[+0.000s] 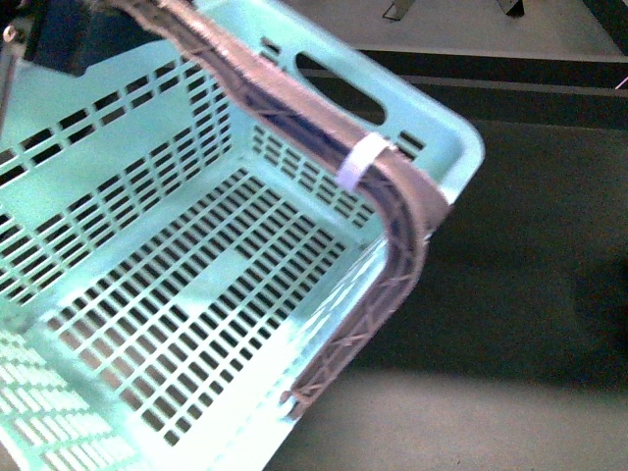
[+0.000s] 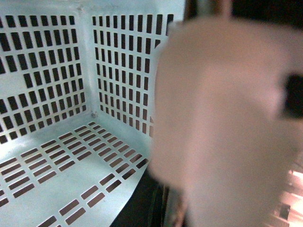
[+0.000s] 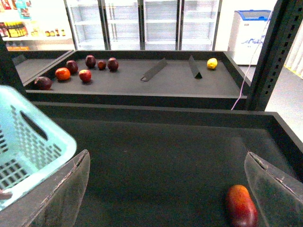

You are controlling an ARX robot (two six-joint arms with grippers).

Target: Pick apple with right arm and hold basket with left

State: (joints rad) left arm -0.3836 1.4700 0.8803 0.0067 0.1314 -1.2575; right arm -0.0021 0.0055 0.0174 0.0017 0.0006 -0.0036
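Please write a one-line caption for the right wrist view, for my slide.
Open right gripper over a dark tray, red apple beside one finger, mint basket nearby.

Our right claw (image 3: 165, 191) hangs with its two clear fingers (image 3: 61, 189) spread wide. Our left claw (image 2: 227, 127) has the pale blurred basket handle before it, grip unclear.

Open tray floor (image 3: 156, 156) surrounds the apple (image 3: 241, 206); basket (image 3: 28, 146) stands well apart.
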